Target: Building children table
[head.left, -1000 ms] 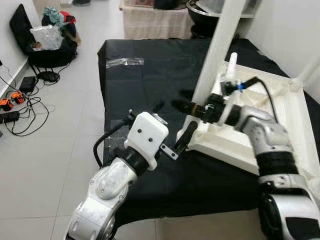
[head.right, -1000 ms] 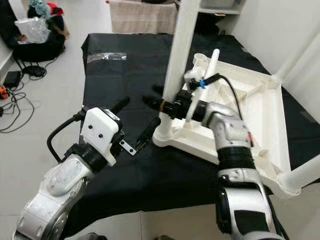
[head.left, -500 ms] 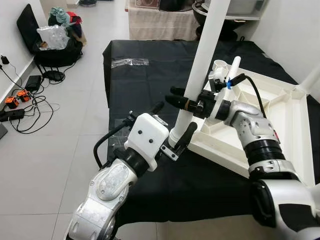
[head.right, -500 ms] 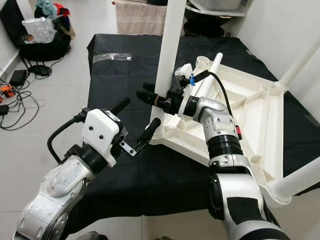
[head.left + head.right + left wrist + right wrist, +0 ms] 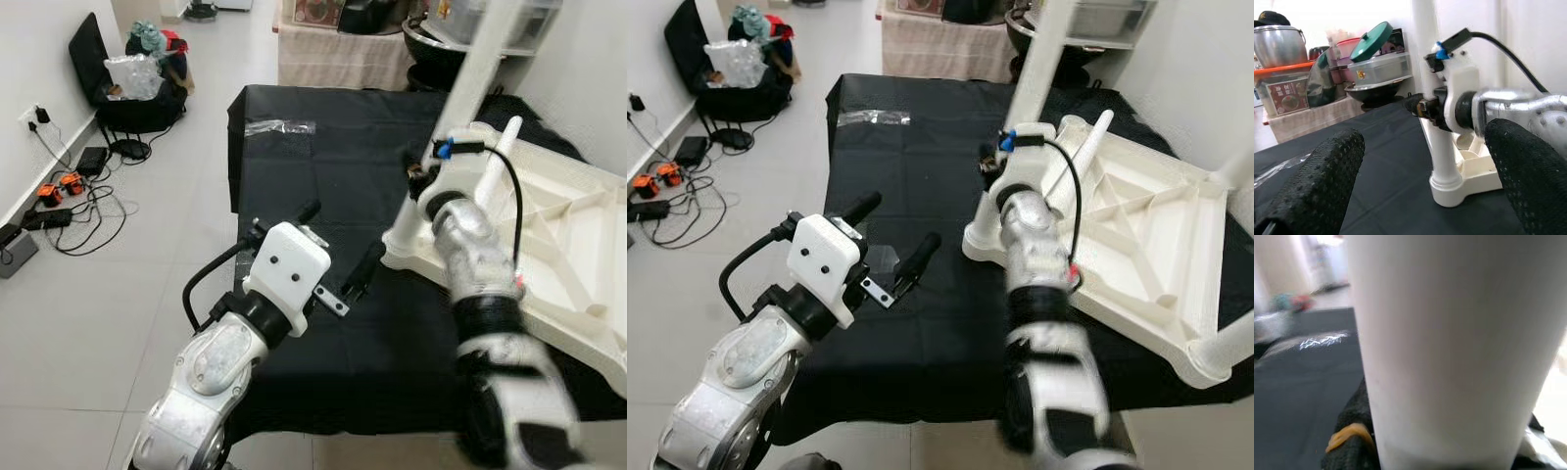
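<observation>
Right gripper (image 5: 1422, 105) clenched round white leg (image 5: 463, 103), seating it in tabletop (image 5: 578, 245) corner socket. Keep leg vertical, turn it about its own axis to screw it in. Left gripper (image 5: 338, 255) released, idle at 9 o'clock of socket.

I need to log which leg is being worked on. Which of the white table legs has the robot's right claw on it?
The upright leg at the upturned tabletop's near-left corner, beside the left claw. The right claw wraps it low down; the other legs stand untouched at farther corners.

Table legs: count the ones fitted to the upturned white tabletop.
3. One leg stands at the tabletop's near-left corner, one at its near-right, one at its far-right. Others may be hidden.
</observation>
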{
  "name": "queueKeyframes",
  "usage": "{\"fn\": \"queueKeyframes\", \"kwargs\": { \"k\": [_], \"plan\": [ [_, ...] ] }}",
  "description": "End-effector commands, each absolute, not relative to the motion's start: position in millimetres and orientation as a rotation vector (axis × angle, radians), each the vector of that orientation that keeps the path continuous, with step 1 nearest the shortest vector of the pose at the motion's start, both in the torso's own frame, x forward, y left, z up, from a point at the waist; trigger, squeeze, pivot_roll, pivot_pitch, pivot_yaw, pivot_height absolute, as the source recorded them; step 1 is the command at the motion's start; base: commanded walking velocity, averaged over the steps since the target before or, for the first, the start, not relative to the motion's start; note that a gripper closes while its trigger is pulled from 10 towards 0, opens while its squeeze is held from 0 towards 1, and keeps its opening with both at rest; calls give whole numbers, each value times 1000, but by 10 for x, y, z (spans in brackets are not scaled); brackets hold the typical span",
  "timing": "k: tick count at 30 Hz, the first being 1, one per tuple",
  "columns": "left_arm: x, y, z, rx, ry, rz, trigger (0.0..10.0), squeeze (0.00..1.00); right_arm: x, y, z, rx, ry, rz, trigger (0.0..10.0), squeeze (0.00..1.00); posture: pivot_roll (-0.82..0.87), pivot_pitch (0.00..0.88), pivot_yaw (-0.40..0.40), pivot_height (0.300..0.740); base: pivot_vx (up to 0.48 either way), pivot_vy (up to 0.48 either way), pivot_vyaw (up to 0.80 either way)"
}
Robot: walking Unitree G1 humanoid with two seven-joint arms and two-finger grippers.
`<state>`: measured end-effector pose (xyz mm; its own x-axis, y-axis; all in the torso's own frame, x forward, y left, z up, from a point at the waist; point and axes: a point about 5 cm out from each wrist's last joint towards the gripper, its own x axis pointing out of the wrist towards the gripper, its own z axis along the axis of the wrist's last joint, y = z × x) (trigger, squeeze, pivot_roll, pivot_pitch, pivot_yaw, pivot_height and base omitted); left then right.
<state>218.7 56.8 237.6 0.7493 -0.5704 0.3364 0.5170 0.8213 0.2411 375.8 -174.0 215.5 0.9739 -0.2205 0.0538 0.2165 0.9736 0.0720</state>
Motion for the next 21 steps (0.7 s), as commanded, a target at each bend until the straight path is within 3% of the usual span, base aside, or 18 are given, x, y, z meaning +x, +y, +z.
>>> {"fn": "queueKeyframes", "kwargs": {
  "k": [1,2,3,4,7,8,11,12,13,14,18,21],
  "plan": [
    [2188,545,2369,131,-404,-602,10000,0,3576,-1829,2006,45,26,-424,0,0,81,87,-95,740,0,0,0],
    [2188,545,2369,131,-404,-602,10000,0,3576,-1829,2006,45,26,-424,0,0,81,87,-95,740,0,0,0],
    [2187,545,2369,131,-404,-602,10000,0,3567,-1736,1981,45,42,-397,4118,0,82,88,-94,740,0,0,0],
    [2186,544,2369,129,-403,-603,10000,0,3599,-1630,1973,56,46,-347,10000,0,82,88,-95,740,0,0,0],
    [2181,545,2366,129,-403,-607,10000,0,3653,-1495,1984,97,29,-256,10000,0,82,88,-95,740,0,0,0],
    [2182,547,2365,128,-402,-605,10000,0,3684,-1468,2010,118,13,-212,10000,1000,78,88,-94,740,0,0,0],
    [2183,548,2366,128,-403,-603,10000,0,3735,-1496,2086,115,-14,-179,10000,1000,78,88,-98,740,0,0,0],
    [2184,549,2366,129,-403,-601,10000,0,3777,-1544,2161,105,-41,-159,10000,325,78,88,-98,740,0,0,0],
    [2184,549,2366,129,-403,-601,10000,0,3777,-1544,2161,105,-41,-159,10000,325,78,88,-98,740,0,0,0],
    [2184,551,2366,129,-404,-600,10000,0,3844,-1600,2238,83,-49,-104,10000,0,78,88,-98,740,0,0,0],
    [2182,554,2356,131,-404,-601,10000,0,3962,-1762,2347,178,-14,110,10000,0,75,85,-97,740,0,0,0],
    [2188,558,2358,133,-405,-600,10000,0,3886,-1771,2461,270,-50,465,10000,0,77,84,-97,740,0,0,0]
  ]
}}
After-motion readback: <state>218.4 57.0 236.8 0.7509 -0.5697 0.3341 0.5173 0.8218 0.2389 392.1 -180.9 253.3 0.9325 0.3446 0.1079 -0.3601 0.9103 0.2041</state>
